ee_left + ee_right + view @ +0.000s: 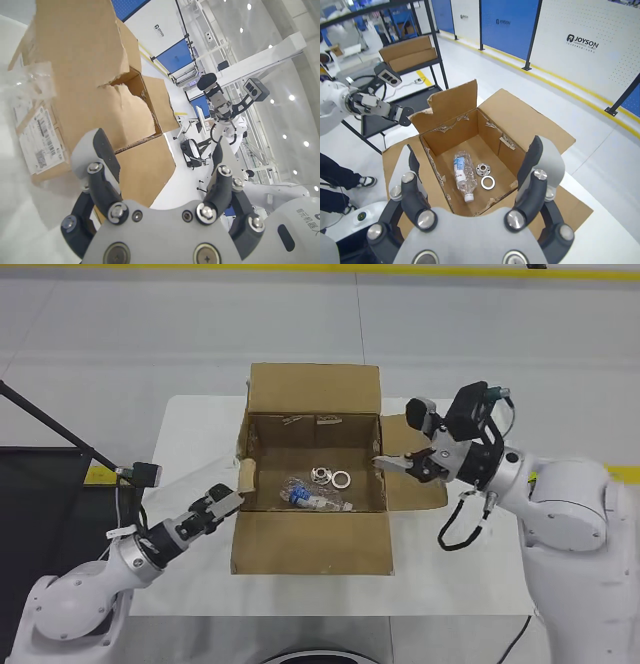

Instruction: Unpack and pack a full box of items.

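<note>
An open cardboard box [312,529] stands mid-table with its flaps spread. On its floor lie a clear plastic bottle [316,500] [463,172], a metal flange [321,474] [483,169] and a flat metal ring [341,478] [488,182]. My left gripper [230,498] [162,155] is open beside the box's torn left flap [246,474], facing the labelled outer wall [42,140]; whether it touches the flap I cannot tell. My right gripper [392,464] [475,160] hovers open at the box's right rim, holding nothing. The left gripper [403,116] is also seen across the box.
The white table [200,424] has bare surface on both sides of the box. A black cart [40,514] stands off the table's left edge. The right flap [415,479] lies flat under my right arm. A rack with another carton [410,53] stands beyond.
</note>
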